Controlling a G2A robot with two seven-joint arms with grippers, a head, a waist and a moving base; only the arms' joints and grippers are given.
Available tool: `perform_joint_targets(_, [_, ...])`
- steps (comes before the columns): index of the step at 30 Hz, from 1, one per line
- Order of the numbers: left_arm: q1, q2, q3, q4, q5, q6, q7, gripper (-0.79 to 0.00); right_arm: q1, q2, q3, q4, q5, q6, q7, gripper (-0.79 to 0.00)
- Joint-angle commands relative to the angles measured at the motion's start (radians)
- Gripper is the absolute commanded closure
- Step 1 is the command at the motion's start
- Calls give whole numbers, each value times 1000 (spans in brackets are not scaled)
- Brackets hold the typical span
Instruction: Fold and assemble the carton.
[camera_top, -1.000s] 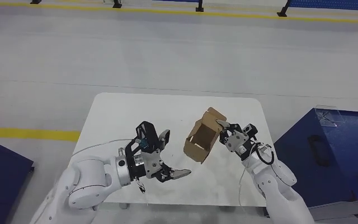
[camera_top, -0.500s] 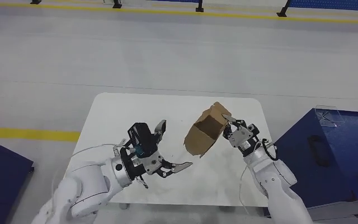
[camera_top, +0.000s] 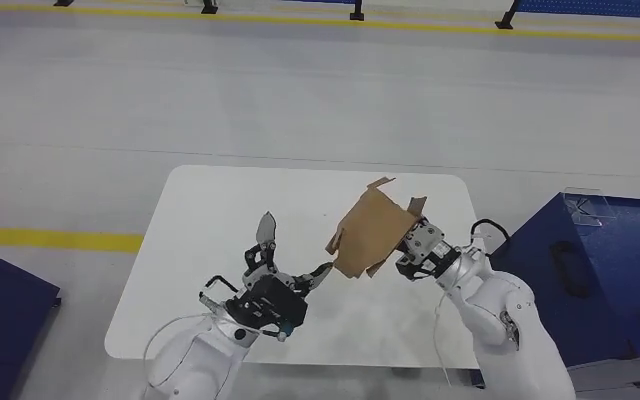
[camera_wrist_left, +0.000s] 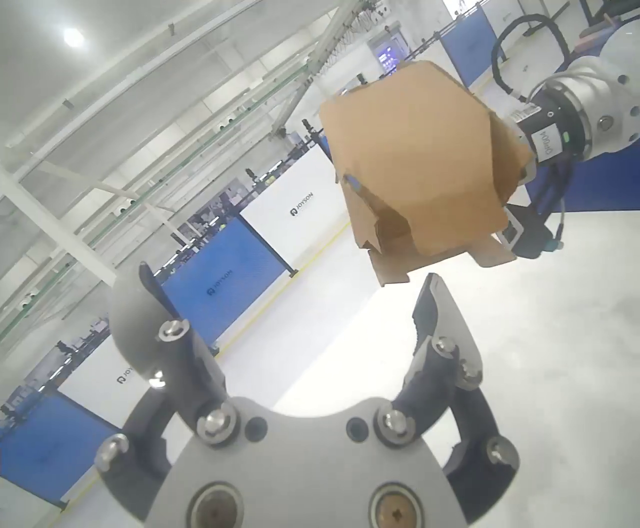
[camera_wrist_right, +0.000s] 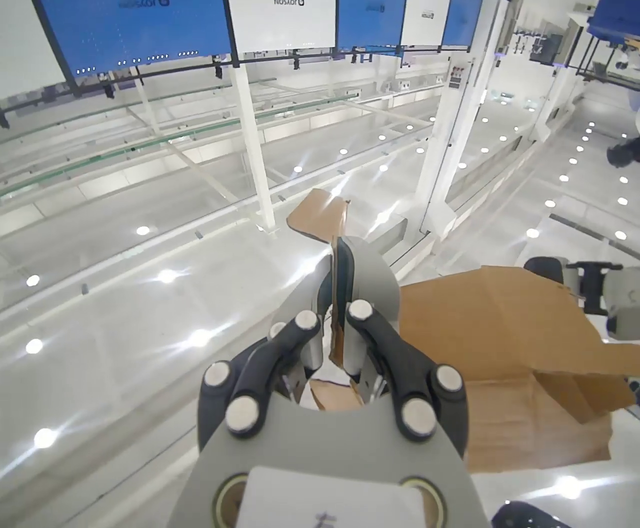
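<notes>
While right jaws stay clamped on its flap, carton (camera_top: 372, 232) rolled over; left jaws, wide open, now beside it.

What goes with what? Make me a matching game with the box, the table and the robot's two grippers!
Things:
1. box
2. left gripper
3. right gripper
4. table

States:
A. shut on the box's edge
B. white, underneath everything
C. brown, held up in the air
D. open, holding nothing

Pairs: 1-C, 2-D, 3-A, 4-B
</notes>
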Motion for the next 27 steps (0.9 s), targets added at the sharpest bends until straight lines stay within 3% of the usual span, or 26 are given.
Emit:
perform_joint_targets(1, [-13, -6, 16, 14, -10, 8, 4, -785, 1, 0, 2, -3, 40, 3, -20, 0])
perform_joint_targets(18, [-110, -47, 97, 18, -6, 3, 4, -785, -26, 5, -16, -30, 23, 35, -23, 0])
perform_joint_targets(27, [-132, -64, 105, 26, -63, -24, -9, -619, -30, 6, -31, -33, -8, 42, -2, 0])
